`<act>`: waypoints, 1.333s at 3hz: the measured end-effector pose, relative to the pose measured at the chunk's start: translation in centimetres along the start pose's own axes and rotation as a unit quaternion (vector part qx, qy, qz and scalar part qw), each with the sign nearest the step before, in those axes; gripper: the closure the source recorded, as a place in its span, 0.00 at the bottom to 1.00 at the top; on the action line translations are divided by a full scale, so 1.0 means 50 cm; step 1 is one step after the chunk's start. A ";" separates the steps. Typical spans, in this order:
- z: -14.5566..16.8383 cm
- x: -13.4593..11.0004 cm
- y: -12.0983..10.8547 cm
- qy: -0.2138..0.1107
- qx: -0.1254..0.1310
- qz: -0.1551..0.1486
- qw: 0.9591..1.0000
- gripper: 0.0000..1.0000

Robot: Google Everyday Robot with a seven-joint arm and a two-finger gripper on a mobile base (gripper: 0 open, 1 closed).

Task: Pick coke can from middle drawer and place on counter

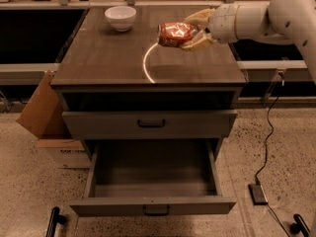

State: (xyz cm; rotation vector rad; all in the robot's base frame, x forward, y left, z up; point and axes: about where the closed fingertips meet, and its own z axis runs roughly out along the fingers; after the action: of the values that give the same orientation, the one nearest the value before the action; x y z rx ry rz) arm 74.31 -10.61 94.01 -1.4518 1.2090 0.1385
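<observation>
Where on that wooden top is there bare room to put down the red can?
The grey-brown wood-grain counter is bare along its front and left, from the small white bowl at the back to the front edge, and right of the thin white arc. It is crowded only at back right, where the claw holds the small red metal can.

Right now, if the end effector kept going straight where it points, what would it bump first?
Probably nothing: the end effector, shut on the small red metal can, points across the grey-brown wooden counter, likely passing beside the round white bowl.
</observation>
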 end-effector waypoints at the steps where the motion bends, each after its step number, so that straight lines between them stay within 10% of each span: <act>1: 0.029 0.015 -0.021 0.016 0.002 0.025 1.000 1.00; 4: 0.094 0.105 -0.024 0.046 -0.019 0.079 0.996 0.86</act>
State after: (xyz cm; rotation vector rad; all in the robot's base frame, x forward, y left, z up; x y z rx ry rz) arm 80.03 -10.19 89.79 -1.4070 1.4039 0.2043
